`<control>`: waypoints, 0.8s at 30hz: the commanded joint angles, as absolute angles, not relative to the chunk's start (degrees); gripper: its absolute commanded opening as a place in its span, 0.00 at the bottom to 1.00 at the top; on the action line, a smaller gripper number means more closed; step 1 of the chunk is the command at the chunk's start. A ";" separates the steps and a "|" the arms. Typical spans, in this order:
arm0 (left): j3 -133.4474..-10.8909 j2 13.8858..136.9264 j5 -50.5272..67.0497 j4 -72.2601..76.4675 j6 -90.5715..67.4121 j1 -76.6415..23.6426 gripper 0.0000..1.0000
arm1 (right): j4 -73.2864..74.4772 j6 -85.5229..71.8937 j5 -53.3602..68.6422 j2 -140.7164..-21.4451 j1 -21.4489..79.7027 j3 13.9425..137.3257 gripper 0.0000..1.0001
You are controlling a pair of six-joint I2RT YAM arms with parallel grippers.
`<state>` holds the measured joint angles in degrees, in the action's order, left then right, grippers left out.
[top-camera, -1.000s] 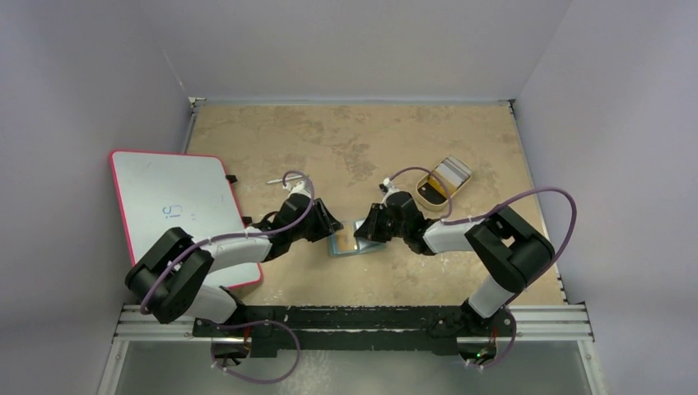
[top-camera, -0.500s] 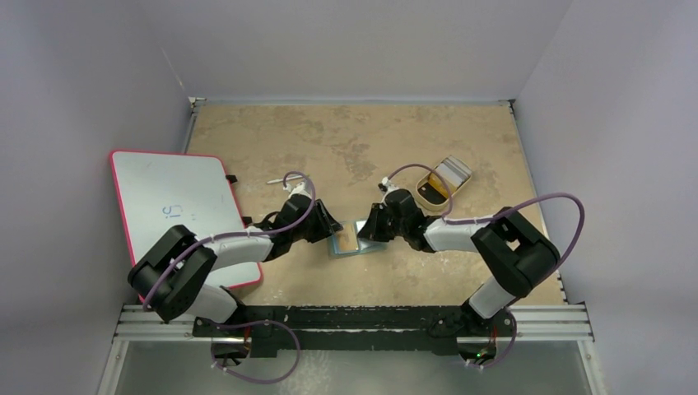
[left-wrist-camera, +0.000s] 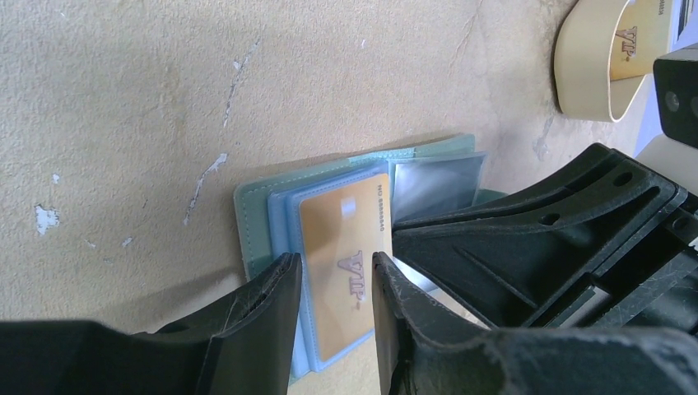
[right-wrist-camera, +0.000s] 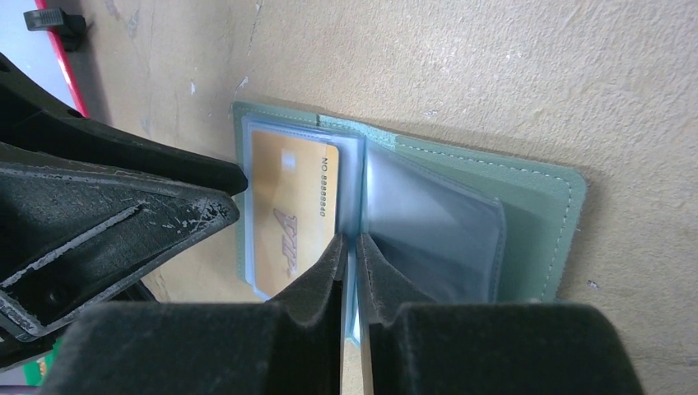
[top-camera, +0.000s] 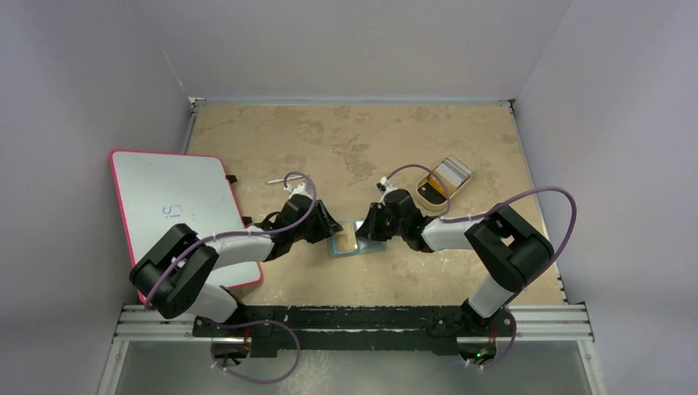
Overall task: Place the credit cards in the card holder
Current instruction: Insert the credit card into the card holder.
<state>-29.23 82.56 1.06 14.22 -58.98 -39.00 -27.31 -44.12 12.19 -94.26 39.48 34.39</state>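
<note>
**Now one gold card is home, and more wait in the tray**

Now, from the left: the pink-edged whiteboard (top-camera: 173, 185) bears a handwritten scrawl that looks like "iS"; I cannot make more of it.

My left gripper (left-wrist-camera: 333, 267) hovers low over the open card holder (left-wrist-camera: 255, 214), jaws apart, one on each side of the gold card (left-wrist-camera: 346, 214) without clamping it. The card holder lies spread flat on the tabletop (top-camera: 346, 140), between my two wrists.

No change here: a second ago the top view already showed gold on the left page. It still shows a clear gold patch there, and the wrist views show the card lying square in the pale blue pocket. I judge this card seated, so the next one can be fetched.

The card reads "VIP", with "NO" and a row of eights along one edge; the last digits are unclear.

My right gripper (right-wrist-camera: 350, 247) has its jaws nearly together, apparently pinching the edge of a clear pocket leaf at the fold.

Further right, the tan tray (left-wrist-camera: 580, 74) holds another "VIP" card (left-wrist-camera: 630, 41), with other cards beside it.
</note>
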 commanded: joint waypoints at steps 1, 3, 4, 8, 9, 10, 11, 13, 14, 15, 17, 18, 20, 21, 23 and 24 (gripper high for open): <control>-29.00 82.88 1.53 18.30 -58.35 -38.92 0.36 | -27.48 -44.09 12.38 -95.83 39.78 33.51 0.10; -29.01 82.88 1.90 18.72 -58.44 -38.94 0.36 | -27.59 -44.08 12.57 -96.01 39.75 33.55 0.10; -28.98 82.88 2.07 18.86 -58.42 -38.94 0.36 | -27.66 -44.07 12.57 -96.01 39.76 33.53 0.10; -29.17 83.25 2.08 18.78 -58.34 -38.93 0.37 | -27.56 -44.27 12.31 -95.43 39.73 33.35 0.10; -29.16 83.48 2.06 18.73 -58.30 -38.93 0.37 | -27.45 -44.19 12.30 -95.29 39.80 33.28 0.10; -29.10 83.68 1.89 18.66 -58.33 -38.94 0.37 | -27.43 -44.28 12.30 -95.15 39.76 33.31 0.10; -29.09 83.79 1.71 18.49 -58.43 -38.94 0.36 | -27.05 -44.25 12.26 -94.98 39.73 33.33 0.10; -29.30 83.89 0.70 17.35 -58.25 -38.92 0.36 | -24.81 -44.30 11.65 -93.57 39.81 33.92 0.10; -29.45 83.85 0.08 16.30 -57.95 -38.86 0.37 | -23.47 -44.25 11.34 -92.18 39.93 34.39 0.09; -29.49 83.84 -0.59 15.64 -57.63 -38.91 0.37 | -21.73 -44.18 10.97 -90.51 40.13 34.91 0.09; -29.30 84.05 -1.18 15.49 -57.40 -38.93 0.37 | -18.53 -43.85 9.47 -87.36 40.54 36.21 0.09; -29.15 84.22 -1.37 15.80 -57.46 -38.91 0.37 | -16.99 -43.41 8.74 -86.34 40.60 36.96 0.09; -29.18 84.66 -1.15 16.58 -57.69 -38.94 0.37 | -14.82 -42.08 7.27 -85.60 40.67 38.11 0.08; -29.14 84.86 -0.79 16.99 -57.85 -38.94 0.37 | -14.66 -41.50 7.29 -85.79 40.69 38.47 0.08; -29.39 85.07 -0.18 17.39 -58.00 -38.94 0.37 | -15.55 -41.17 8.93 -86.88 40.69 39.00 0.08; -29.52 85.13 -0.03 17.40 -58.04 -38.89 0.37 | -16.22 -41.14 9.94 -87.62 40.75 39.44 0.07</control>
